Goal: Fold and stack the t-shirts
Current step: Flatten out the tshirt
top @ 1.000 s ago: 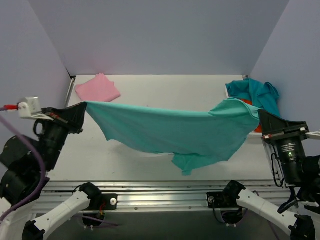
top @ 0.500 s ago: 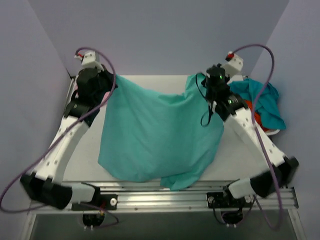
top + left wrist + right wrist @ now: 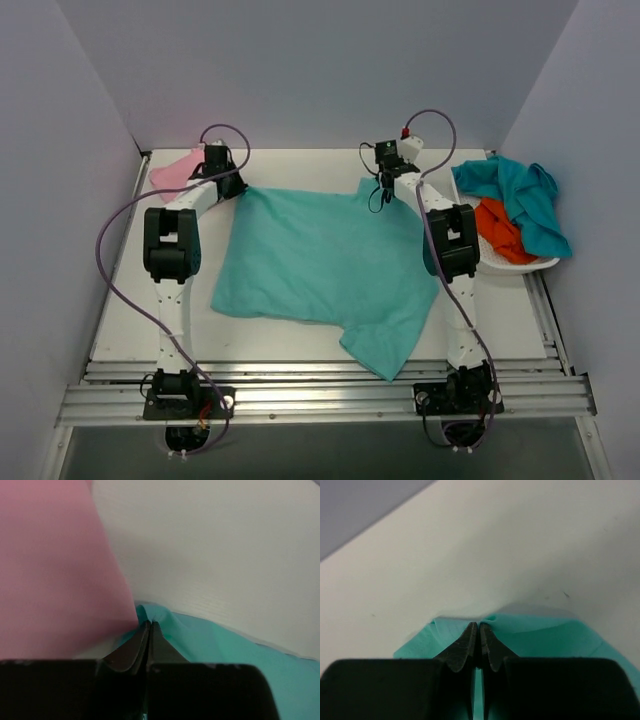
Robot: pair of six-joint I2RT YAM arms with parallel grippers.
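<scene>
**A:** Looking down from above, where's the shirt?

**B:** The sea-green tee (image 3: 320, 260) lies spread over the middle of the bench (image 3: 125, 310), mostly flat, with one sleeve trailing toward 5 o'clock near the front edge. Both arms reach out to the far side. The left fingers (image 3: 238, 189) are pinched on its corner at 11 o'clock, and the right fingers (image 3: 384, 192) on its corner at 1 o'clock.

**A:** And the other shirts?

**B:** The pink tee (image 3: 178, 170) sits at 10 o'clock in the far corner, just beside the left fingers. At 3 o'clock a teal tee (image 3: 520, 192) and an orange tee (image 3: 497, 226) are heaped in a white basket (image 3: 525, 267).

**A:** What does the left wrist camera give you?

**B:** The fingers are pressed tight together, with a fold of sea-green cloth nipped at the tips. Pink cloth fills the side from 9 to 11 o'clock, and its edge meets the green right at the tips. There's bare bench toward 1 o'clock.

**A:** And the right wrist camera?

**B:** Those fingers are clamped on the green edge too, with cloth bunched up on either side of the tips. There's bare bench toward 12 o'clock, and a strip of wall (image 3: 365, 505) at 10 o'clock.
</scene>
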